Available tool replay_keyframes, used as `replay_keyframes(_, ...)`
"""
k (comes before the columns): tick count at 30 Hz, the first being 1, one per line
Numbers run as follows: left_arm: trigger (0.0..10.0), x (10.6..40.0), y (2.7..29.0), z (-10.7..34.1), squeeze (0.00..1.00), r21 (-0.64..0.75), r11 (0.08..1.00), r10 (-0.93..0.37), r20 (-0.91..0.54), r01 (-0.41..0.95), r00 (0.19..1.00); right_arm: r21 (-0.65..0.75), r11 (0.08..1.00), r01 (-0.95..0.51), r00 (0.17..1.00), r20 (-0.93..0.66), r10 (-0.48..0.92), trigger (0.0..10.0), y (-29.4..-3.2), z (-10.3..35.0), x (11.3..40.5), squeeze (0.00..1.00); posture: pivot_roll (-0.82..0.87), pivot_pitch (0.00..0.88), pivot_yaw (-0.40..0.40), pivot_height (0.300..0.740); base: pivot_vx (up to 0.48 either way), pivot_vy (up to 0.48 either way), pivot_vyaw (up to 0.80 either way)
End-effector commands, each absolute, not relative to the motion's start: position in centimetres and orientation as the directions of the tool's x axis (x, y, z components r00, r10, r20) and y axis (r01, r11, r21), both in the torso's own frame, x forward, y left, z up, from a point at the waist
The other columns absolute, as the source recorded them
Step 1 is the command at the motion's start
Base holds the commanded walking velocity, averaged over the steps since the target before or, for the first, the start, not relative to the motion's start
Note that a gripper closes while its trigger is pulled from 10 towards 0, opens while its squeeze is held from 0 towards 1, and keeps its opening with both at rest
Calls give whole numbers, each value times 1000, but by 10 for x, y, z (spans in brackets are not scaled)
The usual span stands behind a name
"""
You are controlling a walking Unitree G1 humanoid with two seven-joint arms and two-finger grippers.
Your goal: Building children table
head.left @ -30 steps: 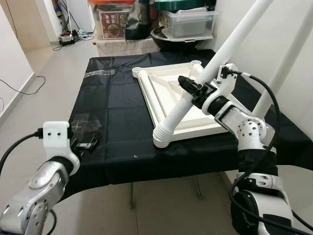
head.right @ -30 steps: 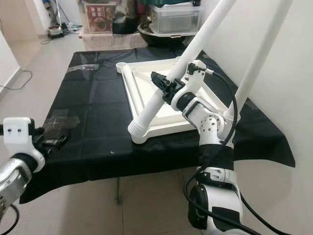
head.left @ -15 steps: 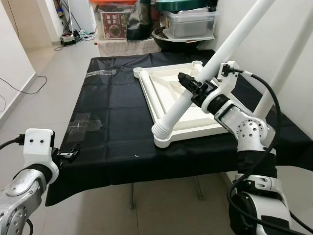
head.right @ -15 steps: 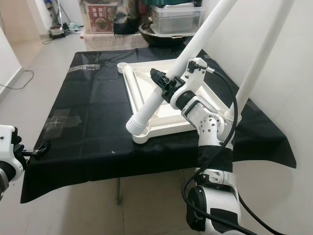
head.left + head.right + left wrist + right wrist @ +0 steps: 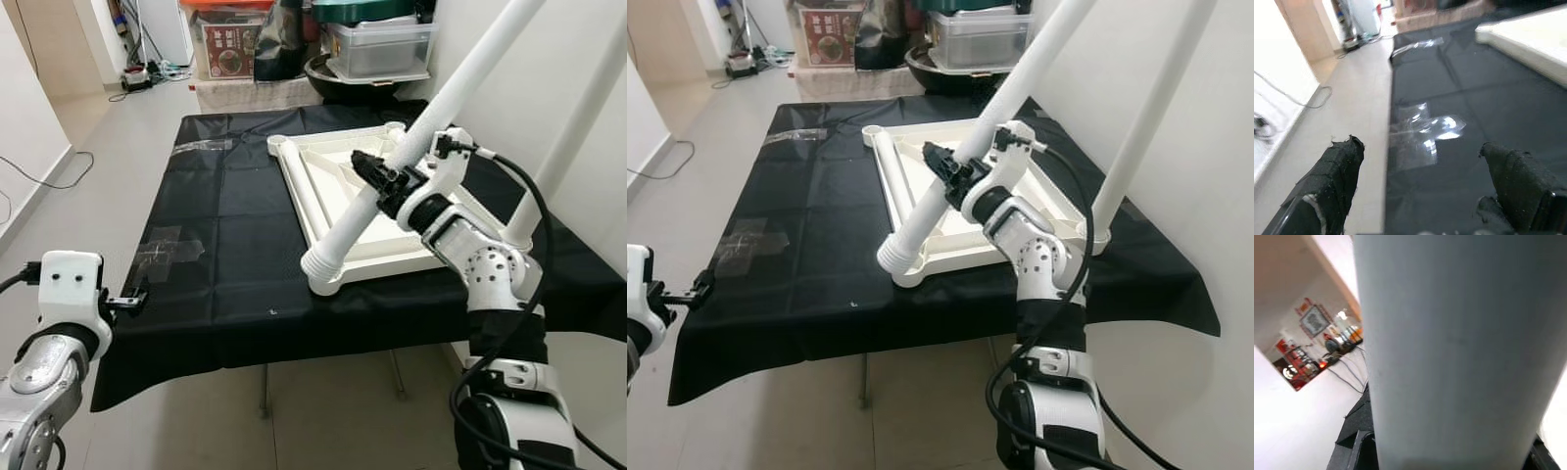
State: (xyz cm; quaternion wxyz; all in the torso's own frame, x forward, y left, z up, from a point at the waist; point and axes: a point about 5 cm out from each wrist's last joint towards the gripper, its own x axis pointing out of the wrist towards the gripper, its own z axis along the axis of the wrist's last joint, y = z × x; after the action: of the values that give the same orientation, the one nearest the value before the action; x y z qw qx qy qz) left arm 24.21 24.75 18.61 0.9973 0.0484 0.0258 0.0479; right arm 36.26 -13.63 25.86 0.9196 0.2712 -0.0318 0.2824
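The white table leg (image 5: 392, 181) leans at a steep slant over the upturned white tabletop (image 5: 343, 201), its ribbed threaded end close to the socket of the near corner (image 5: 323, 279), on the black cloth of the table (image 5: 225, 245). The right gripper (image 5: 377, 181) has its jaws clamped round the leg partway up the tube; against a second ago the leg stands a shade steeper and the wrist has rolled a little, so I'd judge it is being moved away from the socket, toward the left gripper, with the thread not yet seated since the ribs are plainly exposed. A second white leg (image 5: 1146, 127) already stands at the near right corner, so the build looks roughly midway. The left gripper (image 5: 122, 302) has dropped back from over the cloth to the near left edge, jaws spread wide and holding nothing, which leaves the tabletop unsteadied while the leg is worked. Clear tape (image 5: 171, 245) glints on the cloth near it. Beyond the table sit a clear storage box (image 5: 377, 49) and a red printed carton (image 5: 230, 44), whose lettering is too small to read
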Motion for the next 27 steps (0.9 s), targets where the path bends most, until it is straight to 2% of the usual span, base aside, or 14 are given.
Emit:
replay_keyframes(1,10000,241,239,187,0,-12,998,-57,-6,57,998,420,650,-634,771,267,579,10000,-125,264,355,0,8,0,-4,740,0,0,0)
replay_keyframes(2,10000,240,229,191,0,-94,975,-199,36,201,979,367,589,-720,690,294,661,10000,-114,267,347,0,11,0,-7,740,0,0,0)
replay_keyframes(4,10000,240,229,191,0,-94,975,-199,36,201,979,367,589,-720,690,294,661,10000,-114,267,347,0,11,0,-7,740,0,0,0)
replay_keyframes(5,10000,238,210,196,0,-125,897,-419,68,424,906,273,460,-845,530,312,789,10000,-94,270,332,0,10,0,-4,740,0,0,0)
replay_keyframes(6,10000,238,210,196,0,-125,897,-419,68,424,906,273,460,-845,530,312,789,10000,-94,270,332,0,10,0,-4,740,0,0,0)
replay_keyframes(7,10000,237,199,196,0,-104,853,-510,50,512,859,231,394,-889,451,309,837,10000,-84,271,325,0,10,0,-1,740,0,0,0)
replay_keyframes(8,10000,237,199,196,0,-104,853,-510,50,512,859,231,394,-889,451,309,837,10000,-84,271,325,0,10,0,-1,740,0,0,0)
replay_keyframes(9,10000,235,184,196,0,-74,778,-624,23,624,781,181,305,-935,348,302,887,10000,-71,272,317,0,10,0,2,740,0,0,0)
replay_keyframes(10,10000,234,178,196,0,-69,739,-671,15,670,742,165,274,-947,313,299,901,10000,-63,273,314,0,7,0,5,740,0,0,0)
replay_keyframes(18,10000,236,160,191,0,-33,614,-789,-54,788,612,124,187,-975,216,293,931,10000,-36,278,308,0,6,0,6,740,0,0,0)
replay_keyframes(21,10000,237,158,189,0,-24,594,-803,-70,804,592,118,163,-979,192,296,936,10000,-30,280,306,0,6,0,6,740,0,0,0)
replay_keyframes(22,10000,239,158,184,0,-14,576,-814,-95,817,572,107,132,-985,159,302,940,10000,-24,283,302,0,6,0,6,740,0,0,0)
replay_keyframes(27,10000,239,160,181,0,-15,568,-819,-106,823,564,101,108,-989,134,309,941,10000,-22,286,298,0,-2,0,15,740,0,0,0)
